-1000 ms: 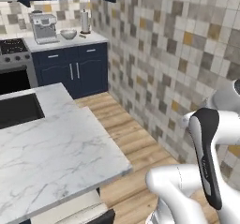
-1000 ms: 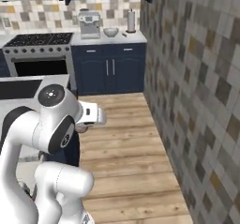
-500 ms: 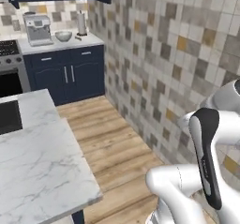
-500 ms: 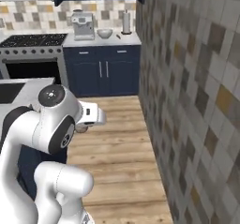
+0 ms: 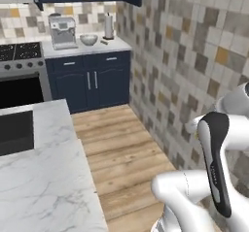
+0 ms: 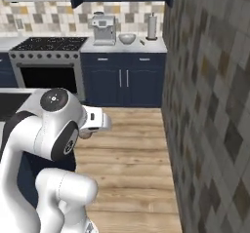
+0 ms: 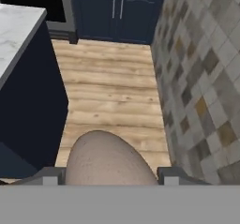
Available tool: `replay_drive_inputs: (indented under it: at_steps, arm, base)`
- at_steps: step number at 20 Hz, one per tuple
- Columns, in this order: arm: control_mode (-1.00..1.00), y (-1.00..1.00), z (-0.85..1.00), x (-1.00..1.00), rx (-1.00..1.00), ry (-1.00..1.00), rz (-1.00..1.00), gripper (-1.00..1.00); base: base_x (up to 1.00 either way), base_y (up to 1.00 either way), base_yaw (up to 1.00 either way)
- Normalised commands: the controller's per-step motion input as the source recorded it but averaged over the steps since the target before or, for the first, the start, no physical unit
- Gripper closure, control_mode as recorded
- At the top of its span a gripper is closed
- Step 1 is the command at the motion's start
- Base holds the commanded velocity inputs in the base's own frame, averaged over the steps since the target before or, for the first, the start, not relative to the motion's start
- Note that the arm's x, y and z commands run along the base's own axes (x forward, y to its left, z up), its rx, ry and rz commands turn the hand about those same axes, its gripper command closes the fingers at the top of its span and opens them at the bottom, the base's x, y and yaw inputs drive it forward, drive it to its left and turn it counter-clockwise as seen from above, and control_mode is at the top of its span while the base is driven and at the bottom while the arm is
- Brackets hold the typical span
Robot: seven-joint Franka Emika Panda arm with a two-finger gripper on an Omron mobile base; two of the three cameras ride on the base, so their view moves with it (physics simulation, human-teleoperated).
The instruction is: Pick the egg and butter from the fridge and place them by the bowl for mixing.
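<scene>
A brownish-tan egg (image 7: pixel 105 160) sits between my two dark fingertips (image 7: pixel 51 175) in the hand view, with my gripper (image 7: pixel 110 174) shut on it above the wooden floor. From the right base view the egg (image 6: pixel 85 134) peeks out under the white hand, beside the island. The silvery bowl (image 5: pixel 88 40) (image 6: pixel 127 38) stands on the far counter, just right of the coffee machine (image 5: pixel 63 31). The butter and the fridge are out of view.
A paper towel roll (image 5: pixel 109 26) stands right of the bowl, with a small dark item (image 5: pixel 104 42) too small to identify. A stove (image 6: pixel 46 44) is left of the counter. The marble island (image 5: pixel 44 177) lies left, a tiled wall (image 5: pixel 194 56) right, wooden floor (image 5: pixel 121 148) between.
Both base views have shifted: the far counter with the bowl has come nearer and more to the middle as the base moved. The egg stays in the gripper.
</scene>
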Motion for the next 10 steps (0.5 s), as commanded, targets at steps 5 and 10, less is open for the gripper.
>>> replay_drive_inputs:
  at_steps: [5,10]
  arm:
    - [1.00,0.00,0.00,0.00,0.00,0.00,0.00,1.00]
    - [1.00,0.00,0.00,0.00,0.00,0.00,0.00,1.00]
  base:
    - [0.79,-0.12,0.24]
    - [0.80,-0.22,0.12]
